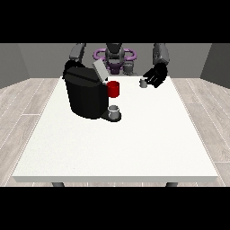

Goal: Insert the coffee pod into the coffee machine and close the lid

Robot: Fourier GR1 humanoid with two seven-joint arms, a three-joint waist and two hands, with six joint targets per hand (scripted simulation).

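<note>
- Black fingers [152,79] of the hand at the view's right [156,77] curl beside the small grey coffee pod [143,83]; whether they clamp it cannot be told.
- Pod sits near the white tabletop's [134,143] far edge.
- Black coffee machine [85,95], lid [99,69] raised, hides the other hand.
- Red part [114,89] and grey cup [114,110] at its front.
</note>
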